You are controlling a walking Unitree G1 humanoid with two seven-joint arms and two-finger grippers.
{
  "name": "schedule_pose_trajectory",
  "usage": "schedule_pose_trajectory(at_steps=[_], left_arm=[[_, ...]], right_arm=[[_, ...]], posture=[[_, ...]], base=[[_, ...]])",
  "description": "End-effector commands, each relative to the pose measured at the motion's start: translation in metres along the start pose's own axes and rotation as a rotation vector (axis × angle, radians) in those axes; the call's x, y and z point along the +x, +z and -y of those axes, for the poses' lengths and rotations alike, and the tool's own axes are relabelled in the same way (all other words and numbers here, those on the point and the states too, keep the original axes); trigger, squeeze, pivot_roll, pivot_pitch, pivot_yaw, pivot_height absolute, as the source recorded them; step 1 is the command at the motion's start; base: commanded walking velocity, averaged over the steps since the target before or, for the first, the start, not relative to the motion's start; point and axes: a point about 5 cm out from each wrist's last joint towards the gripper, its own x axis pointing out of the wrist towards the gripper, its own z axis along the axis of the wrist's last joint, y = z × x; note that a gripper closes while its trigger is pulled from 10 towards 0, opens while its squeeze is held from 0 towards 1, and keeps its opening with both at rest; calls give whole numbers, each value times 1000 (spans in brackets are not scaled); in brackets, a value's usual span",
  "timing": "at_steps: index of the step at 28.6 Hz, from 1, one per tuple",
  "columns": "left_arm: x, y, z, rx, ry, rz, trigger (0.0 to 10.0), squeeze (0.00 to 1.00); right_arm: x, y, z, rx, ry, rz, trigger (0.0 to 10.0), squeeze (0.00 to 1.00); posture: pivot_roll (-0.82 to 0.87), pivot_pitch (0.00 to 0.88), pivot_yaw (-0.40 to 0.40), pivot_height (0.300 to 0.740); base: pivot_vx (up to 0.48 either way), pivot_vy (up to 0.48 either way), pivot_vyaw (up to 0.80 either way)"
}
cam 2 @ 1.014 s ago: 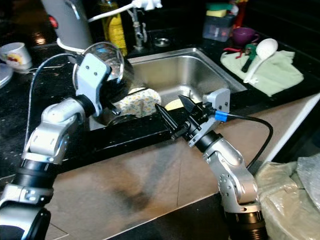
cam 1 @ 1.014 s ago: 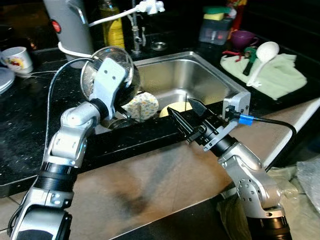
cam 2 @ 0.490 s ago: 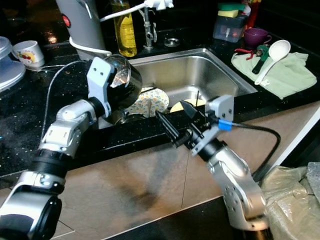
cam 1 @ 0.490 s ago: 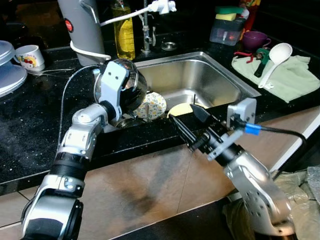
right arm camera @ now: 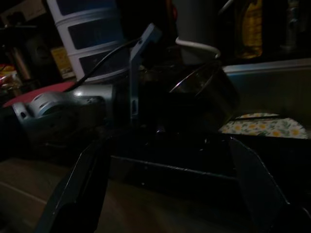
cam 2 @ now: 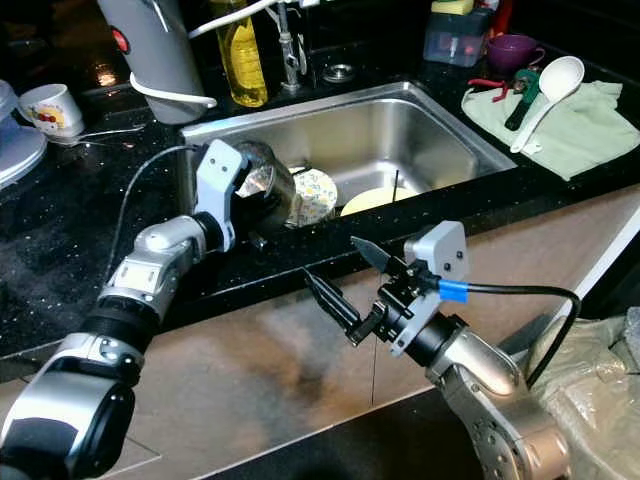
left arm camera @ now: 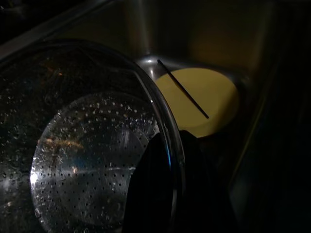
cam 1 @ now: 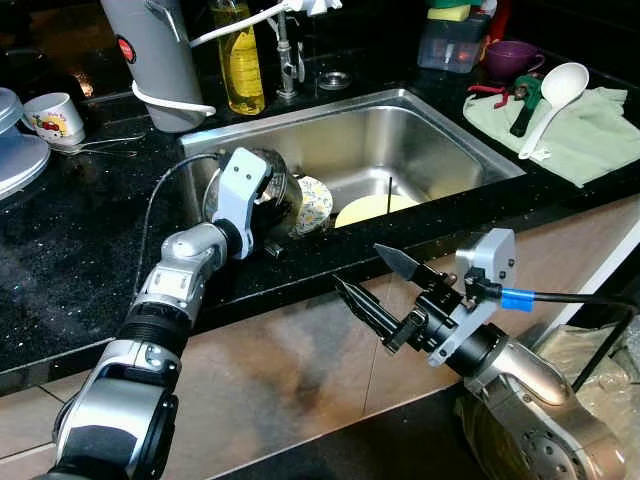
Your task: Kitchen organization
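The left gripper [left arm camera: 167, 194] holds its fingers clamped on the metal colander [cam 1: 272, 195] rim, inside the sink [cam 1: 440, 150]; the right gripper [cam 1: 385, 290], fingers apart, hangs before the table [cam 1: 60, 260] edge

Up close and dim, the perforated metal colander [left arm camera: 82, 160] gleams with water drops, its rim pinched between the left gripper's [left arm camera: 170, 194] black fingers [left arm camera: 148, 194], one inside the bowl, one outside. Beyond it, a yellow plate [left arm camera: 204, 104] lies on the steel sink [left arm camera: 146, 29] floor, a thin dark stick [left arm camera: 183, 90] slanting across it.
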Motion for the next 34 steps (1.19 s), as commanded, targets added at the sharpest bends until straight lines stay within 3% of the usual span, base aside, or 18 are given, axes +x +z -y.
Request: schedule_pose_trajectory(at_steps=[1, 7, 8, 9, 10, 11, 12, 20, 26, 31, 32, 34], left_arm=[[0, -7, 0, -4, 6, -26, 10000, 0], [-3, -14, -5, -39, 44, -42, 10000, 0], [-4, -15, -5, -49, 48, -38, 10000, 98], [-4, -15, -6, -56, 51, -35, 10000, 98], [-4, -15, -7, -62, 55, -31, 10000, 651], [-4, -14, -8, -65, 59, -29, 10000, 651], [-4, -14, -8, -74, 59, -20, 10000, 1000], [-3, -11, -7, -85, 58, 4, 10000, 1000], [-10, 14, -13, -16, 127, 120, 10000, 1000], [-18, 25, -18, 36, 191, 160, 10000, 1000], [-28, 29, -20, 85, 250, 185, 10000, 0], [-37, 31, -21, 123, 303, 200, 10000, 0]], right_arm=[[-1, 0, -4, 14, 10, -6, 10000, 0], [0, 1, -6, 22, 22, -10, 10000, 0], [0, 1, -6, 21, 23, -9, 10000, 0], [0, 1, -6, 21, 23, -10, 10000, 0], [1, 2, -5, 21, 23, -10, 10000, 0], [1, 2, -5, 20, 23, -10, 10000, 0], [1, 2, -5, 19, 23, -12, 10000, 0], [4, 3, -4, 17, 25, -9, 10000, 0], [12, 3, 1, 15, 24, 18, 10000, 0], [18, 2, 6, 17, 17, 28, 10000, 0], [22, 1, 9, 18, 8, 38, 10000, 0], [26, -1, 11, 18, 0, 43, 10000, 0]], posture=[[-110, 142, 70, 740], [-110, 138, 66, 740], [-111, 137, 65, 740], [-111, 137, 65, 740], [-110, 130, 64, 740], [-110, 130, 64, 740], [-109, 127, 65, 740], [-106, 113, 67, 740], [-76, 74, 62, 740], [-59, 54, 53, 740], [-43, 35, 44, 740], [-34, 23, 37, 740]], base=[[0, 0, 0], [0, 0, 0], [0, 0, 0], [0, 0, 0], [0, 0, 0], [0, 0, 0], [0, 0, 0], [0, 0, 0], [0, 0, 0], [0, 0, 0], [0, 0, 0], [0, 0, 0]])
